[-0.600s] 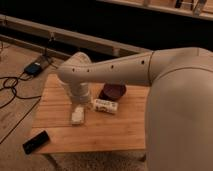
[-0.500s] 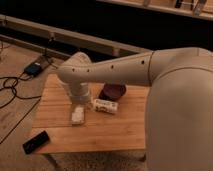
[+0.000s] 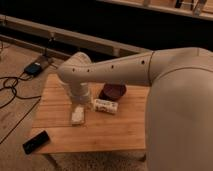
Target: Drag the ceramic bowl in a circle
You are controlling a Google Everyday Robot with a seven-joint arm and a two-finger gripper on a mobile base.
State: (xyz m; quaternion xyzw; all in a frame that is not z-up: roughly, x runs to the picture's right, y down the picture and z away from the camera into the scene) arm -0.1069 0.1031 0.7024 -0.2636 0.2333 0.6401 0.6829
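Observation:
The ceramic bowl is dark maroon, round and glossy, and sits on the wooden table right of centre, towards the back. My arm reaches in from the right, bends at the elbow over the table's back left and points down. The gripper is well above the table, left of the bowl and apart from it. A whitish object lies under the gripper; I cannot tell whether the gripper touches it.
A white box with a dark label lies just in front of the bowl. A black flat device sits at the table's front left corner. Cables and a power brick lie on the floor at the left.

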